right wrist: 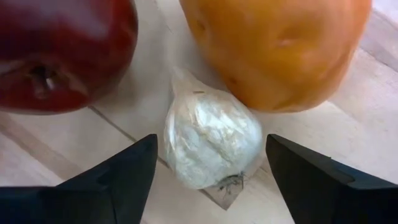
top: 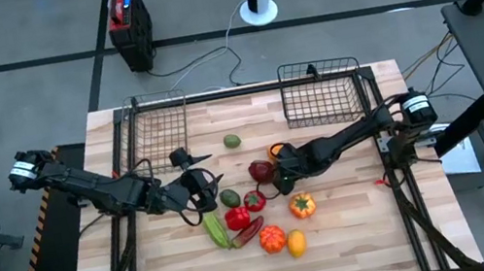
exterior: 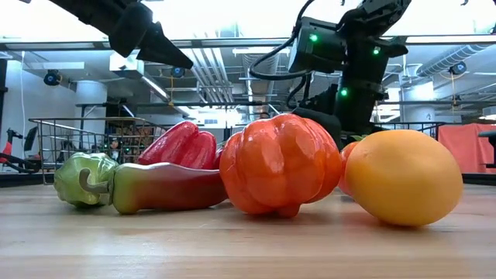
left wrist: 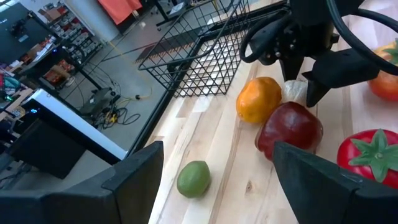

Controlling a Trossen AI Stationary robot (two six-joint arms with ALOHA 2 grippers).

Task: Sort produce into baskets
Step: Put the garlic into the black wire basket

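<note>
Dark fingers of the right gripper (right wrist: 208,180) stood spread, one on each side of a small white garlic bulb (right wrist: 211,140) lying on the wooden table (top: 356,225); neither finger touched it, and the bulb was not lifted. Just beyond the bulb sat a round orange fruit (right wrist: 280,50) and a dark maroon apple (right wrist: 62,50), both close against it. Seen from above, this gripper (top: 279,171) reached in from the right, near the table's middle.

Left gripper (top: 200,190) hovered left of the produce cluster with fingers spread and nothing between them. Its wrist camera looked past a small green lime (left wrist: 193,178) toward the other arm.

Remaining produce lay near the table's centre and near edge: a red tomato (top: 254,200), a red bell pepper (top: 237,218), a long green-and-red chili pepper (top: 246,232), an orange ribbed pepper (top: 272,239), a yellow lemon (top: 296,243), and an orange-yellow squat pepper (top: 302,205).

Two black wire-mesh baskets stood at the far edge, the left basket (top: 153,121) and the right basket (top: 322,93); no produce was visible in either.
</note>
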